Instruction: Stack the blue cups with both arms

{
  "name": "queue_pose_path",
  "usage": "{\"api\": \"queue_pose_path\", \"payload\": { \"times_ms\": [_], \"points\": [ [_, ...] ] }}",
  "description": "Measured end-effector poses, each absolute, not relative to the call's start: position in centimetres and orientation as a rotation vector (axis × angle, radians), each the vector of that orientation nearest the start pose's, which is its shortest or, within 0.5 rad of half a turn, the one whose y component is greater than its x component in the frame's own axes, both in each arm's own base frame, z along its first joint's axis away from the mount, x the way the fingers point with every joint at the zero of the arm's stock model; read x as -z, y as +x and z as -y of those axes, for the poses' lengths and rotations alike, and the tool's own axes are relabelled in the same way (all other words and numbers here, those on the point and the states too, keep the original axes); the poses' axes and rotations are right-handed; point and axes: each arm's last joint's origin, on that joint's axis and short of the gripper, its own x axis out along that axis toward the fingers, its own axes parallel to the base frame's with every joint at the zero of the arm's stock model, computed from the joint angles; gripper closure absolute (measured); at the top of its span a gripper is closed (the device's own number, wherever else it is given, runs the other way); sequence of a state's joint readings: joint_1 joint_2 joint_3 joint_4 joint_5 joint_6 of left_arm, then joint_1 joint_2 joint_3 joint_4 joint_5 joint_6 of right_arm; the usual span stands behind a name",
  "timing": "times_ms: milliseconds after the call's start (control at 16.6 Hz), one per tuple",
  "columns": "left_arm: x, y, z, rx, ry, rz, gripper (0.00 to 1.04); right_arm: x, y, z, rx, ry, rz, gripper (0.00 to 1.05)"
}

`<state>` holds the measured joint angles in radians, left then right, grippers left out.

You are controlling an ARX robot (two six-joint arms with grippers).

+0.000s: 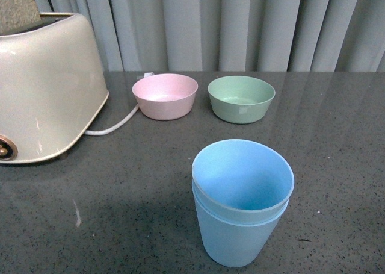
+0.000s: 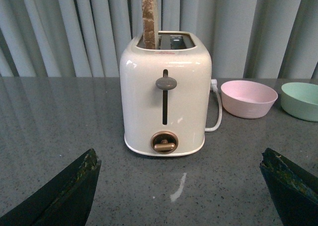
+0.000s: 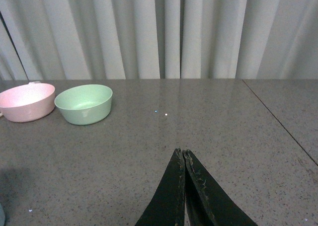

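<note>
we see the blue cups (image 1: 242, 200) nested upright on the surface (image 1: 337, 141), clear of both tools: left tool (image 2: 181, 186) spread wide facing the toaster (image 2: 165, 99), right tool (image 3: 184, 186) pressed closed, empty.

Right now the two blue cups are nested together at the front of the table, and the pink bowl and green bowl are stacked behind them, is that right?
Not quite. The blue cups are nested, but the front view shows the pink bowl and green bowl standing side by side, apart, not stacked.
</note>
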<state>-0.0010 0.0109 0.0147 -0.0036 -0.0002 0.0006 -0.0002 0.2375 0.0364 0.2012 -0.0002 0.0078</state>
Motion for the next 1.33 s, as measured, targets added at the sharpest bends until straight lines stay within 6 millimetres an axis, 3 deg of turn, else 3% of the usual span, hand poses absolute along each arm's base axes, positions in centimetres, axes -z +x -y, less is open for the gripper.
{"api": "queue_pose_path", "payload": {
  "times_ms": [422,543,904,1326],
  "points": [
    [-16.7,9.7,0.0,0.0,0.001,0.0,0.07,-16.4,10.2,0.0,-0.003,0.007,-0.044,1.03],
    [-16.7,9.7,0.0,0.001,0.001,-0.001,0.07,-17.0,9.7,0.0,-0.001,0.006,0.027,1.03],
    [-16.7,9.7,0.0,0.0,0.001,0.001,0.07,-16.7,9.7,0.0,0.0,0.006,0.004,1.03],
    [-16.7,9.7,0.0,0.001,0.001,0.001,0.07,-16.7,9.7,0.0,0.0,0.006,0.004,0.23]
  ]
}}
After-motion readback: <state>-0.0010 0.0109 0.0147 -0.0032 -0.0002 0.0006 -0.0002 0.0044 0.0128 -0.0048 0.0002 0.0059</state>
